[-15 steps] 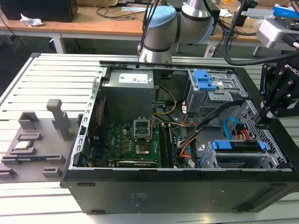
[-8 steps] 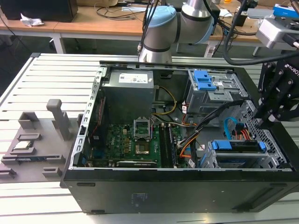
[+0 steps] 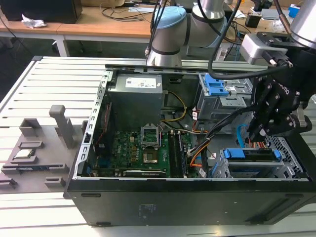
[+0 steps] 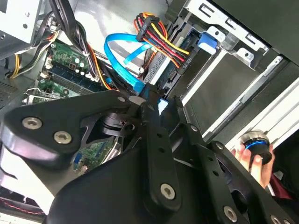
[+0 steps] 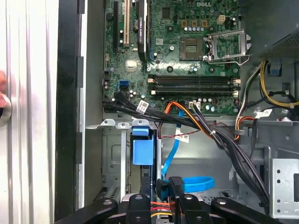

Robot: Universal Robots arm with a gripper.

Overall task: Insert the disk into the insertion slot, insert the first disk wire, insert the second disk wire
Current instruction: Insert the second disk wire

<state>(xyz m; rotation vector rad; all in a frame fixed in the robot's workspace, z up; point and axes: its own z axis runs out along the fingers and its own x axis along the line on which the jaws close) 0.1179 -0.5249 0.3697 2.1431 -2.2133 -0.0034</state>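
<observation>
The gripper (image 4: 161,103) is pinching narrowly on the plug end of the second disk wire (image 4: 117,52), its black fingers (image 4: 150,111) standing close together with a sliver of blue showing between them in the second wrist view. From there the bright blue cable is curving away in a loop across the case floor. The gripper is hanging just over the rear of the disk (image 3: 234,153), which is sitting in its blue carrier inside the insertion slot (image 3: 285,147), at the near corner of the open computer case (image 3: 197,200) on the exterior view's right. The first disk wire (image 4: 163,44) is running just beside the blue cable, its orange, red and black strands ending in a black plug touching the disk's rear edge. Further in, the green motherboard (image 3: 143,148) is lying flat, and a taller grey cage (image 3: 217,94) with a blue latch is standing by the case's far edge. A hand (image 4: 252,156) outside the case is holding a small round object
</observation>
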